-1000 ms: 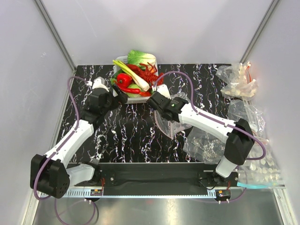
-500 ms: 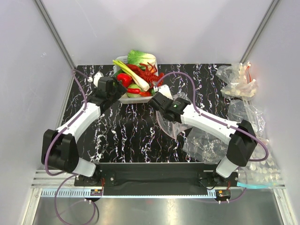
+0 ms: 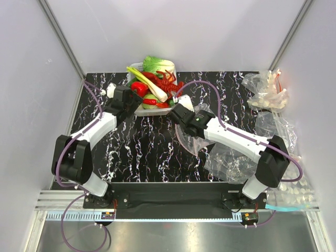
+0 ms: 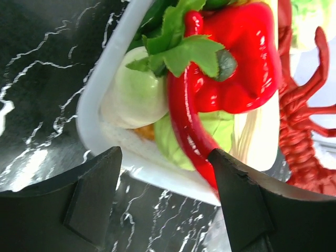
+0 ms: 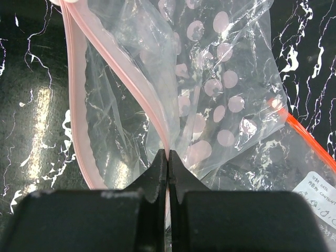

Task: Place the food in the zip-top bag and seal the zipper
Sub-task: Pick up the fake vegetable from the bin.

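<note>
Pinching zip-top bag (image 5: 220, 94) at zipper (image 5: 128, 73), right gripper (image 5: 168, 155) clamped tight. Left gripper (image 4: 164, 157) spread wide, red chili (image 4: 184, 110) tip between jaws, not gripped.

One tray (image 4: 152, 170), one red pepper (image 4: 241, 52), one red chili (image 4: 184, 115), one lobster (image 4: 302, 121), one leek (image 3: 152, 84), one cabbage (image 3: 157, 64), several zip-top bags (image 5: 210, 105)

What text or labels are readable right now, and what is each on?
"CONTENT": white label on the clear bag with the orange strip, right wrist view, cut off at the frame edge.
"DATE": same label, faint.
Rest of that label: too small to read.
No other text is visible.
</note>
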`<state>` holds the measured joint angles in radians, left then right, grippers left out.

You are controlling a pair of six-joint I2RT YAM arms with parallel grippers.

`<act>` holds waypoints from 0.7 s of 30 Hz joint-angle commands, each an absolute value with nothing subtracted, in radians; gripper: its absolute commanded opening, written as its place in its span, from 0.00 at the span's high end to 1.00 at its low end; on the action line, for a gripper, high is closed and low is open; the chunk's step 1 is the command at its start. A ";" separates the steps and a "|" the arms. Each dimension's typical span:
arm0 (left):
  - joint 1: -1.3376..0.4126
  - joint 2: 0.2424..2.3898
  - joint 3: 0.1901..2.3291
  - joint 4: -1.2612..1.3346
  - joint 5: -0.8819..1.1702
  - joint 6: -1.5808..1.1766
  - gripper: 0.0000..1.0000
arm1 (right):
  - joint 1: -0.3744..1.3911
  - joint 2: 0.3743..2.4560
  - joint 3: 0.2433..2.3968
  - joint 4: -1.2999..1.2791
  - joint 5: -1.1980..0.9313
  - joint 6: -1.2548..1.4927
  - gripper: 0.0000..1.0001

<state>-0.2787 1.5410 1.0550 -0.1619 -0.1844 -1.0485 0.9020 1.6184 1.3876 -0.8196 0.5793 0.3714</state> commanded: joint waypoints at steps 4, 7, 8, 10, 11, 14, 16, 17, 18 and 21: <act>-0.291 1.585 1.104 -0.040 -0.202 -1.108 0.27 | 0.894 1.566 1.382 -0.787 0.563 0.374 1.00; -0.301 1.595 1.103 -0.022 -0.213 -1.127 0.31 | 0.893 1.565 1.379 -0.784 0.558 0.373 1.00; -0.302 1.597 1.103 -0.020 -0.218 -1.134 0.32 | 0.894 1.565 1.378 -0.781 0.558 0.370 1.00; -0.308 1.600 1.103 -0.006 -0.235 -1.146 0.35 | 0.894 1.563 1.374 -0.776 0.558 0.370 1.00; -0.314 1.603 1.103 -0.005 -0.241 -1.155 0.36 | 0.894 1.565 1.374 -0.775 0.558 0.370 1.00; -0.325 1.603 1.101 -0.009 -0.270 -1.184 0.52 | 0.893 1.563 1.370 -0.770 0.557 0.370 1.00; -0.330 1.595 1.098 -0.003 -0.290 -1.196 0.63 | 0.894 1.562 1.368 -0.769 0.555 0.367 1.00; -0.331 1.589 1.097 -0.005 -0.301 -1.193 0.67 | 0.894 1.563 1.368 -0.770 0.554 0.368 1.00; -0.333 1.586 1.097 -0.003 -0.305 -1.190 0.69 | 0.894 1.563 1.368 -0.770 0.552 0.367 1.00; -0.334 1.549 1.072 -0.003 -0.330 -1.181 0.74 | 0.893 1.557 1.367 -0.772 0.552 0.367 1.00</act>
